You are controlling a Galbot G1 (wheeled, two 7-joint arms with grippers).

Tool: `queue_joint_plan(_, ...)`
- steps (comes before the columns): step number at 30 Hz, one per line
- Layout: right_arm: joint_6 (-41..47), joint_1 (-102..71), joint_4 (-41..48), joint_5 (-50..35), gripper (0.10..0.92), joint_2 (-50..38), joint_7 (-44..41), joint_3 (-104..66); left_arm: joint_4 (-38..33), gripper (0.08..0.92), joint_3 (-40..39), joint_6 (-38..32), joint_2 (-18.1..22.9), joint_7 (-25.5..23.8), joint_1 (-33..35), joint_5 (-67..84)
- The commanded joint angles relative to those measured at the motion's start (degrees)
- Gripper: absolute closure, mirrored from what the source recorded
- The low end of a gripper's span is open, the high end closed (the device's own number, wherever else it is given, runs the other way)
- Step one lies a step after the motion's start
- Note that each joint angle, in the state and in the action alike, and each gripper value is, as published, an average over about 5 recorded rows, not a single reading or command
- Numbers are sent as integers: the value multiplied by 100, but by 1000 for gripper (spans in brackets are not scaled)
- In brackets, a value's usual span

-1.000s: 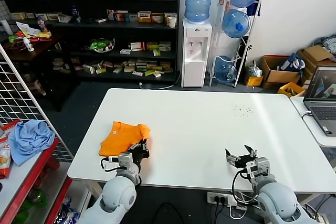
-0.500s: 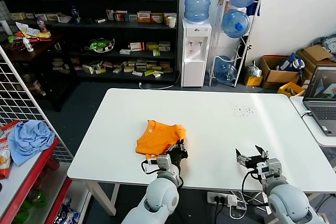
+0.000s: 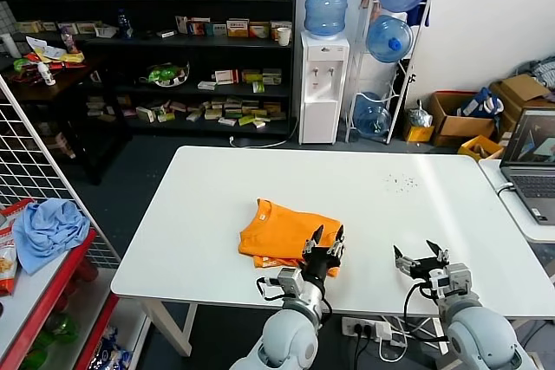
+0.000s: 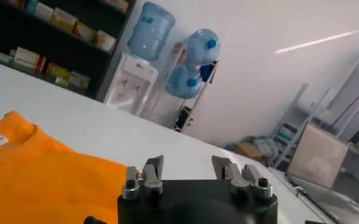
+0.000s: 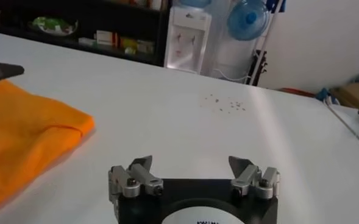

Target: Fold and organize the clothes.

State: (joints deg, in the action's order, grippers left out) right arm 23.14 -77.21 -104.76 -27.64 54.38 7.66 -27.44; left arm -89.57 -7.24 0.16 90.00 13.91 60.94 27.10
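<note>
A folded orange T-shirt (image 3: 282, 233) lies on the white table (image 3: 373, 205), near its front edge and towards the middle. My left gripper (image 3: 324, 245) sits at the shirt's near right corner — fingers parted, gripping nothing. My right gripper (image 3: 421, 260) waits well apart to the right over bare tabletop, spread wide and empty.

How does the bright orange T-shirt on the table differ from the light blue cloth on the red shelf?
The bright orange T-shirt lies folded flat on the white table; the light blue cloth sits crumpled on the red shelf. The T-shirt is beside the left end effector; the cloth is far off. Both are thin fabric.
</note>
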Motion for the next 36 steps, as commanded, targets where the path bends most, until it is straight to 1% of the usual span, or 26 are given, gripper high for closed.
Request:
queue_joint_plan(1,-426,-106,8,47,203,88,-339,-365,-487,375,604,-1490,-1552,-712,687,-832)
queue_joint_plan(4,-644,-127,76,108,203,237,-582,-522,-488,289,1060,-1930,-2044,-688,943,-1326)
queue_joint_plan(7,-780,-122,136,190,203,426,-775,-599,-550,215,1528,-2097,-2363,-632,1165,-1641)
queue_joint_plan(10,-852,-114,160,308,203,644,-911,-653,-675,183,1939,-2015,-2576,-583,1383,-1655)
queue_joint_plan(13,-874,-101,154,342,203,848,-993,-751,-788,178,2251,-1803,-2723,-589,1570,-1519)
queue_joint_plan(16,-873,-101,151,290,203,973,-1045,-855,-835,177,2500,-1571,-2779,-676,1685,-1444)
queue_joint_plan(20,-877,-120,122,319,203,1040,-1106,-885,-808,177,2693,-1366,-2725,-800,1721,-1440)
queue_joint_plan(26,-948,-85,67,414,203,1103,-1164,-875,-808,177,2643,-1435,-2659,-811,1730,-1718)
queue_joint_plan(36,-1031,-39,56,463,203,1107,-1186,-846,-835,177,2648,-1463,-2609,-817,1726,-1694)
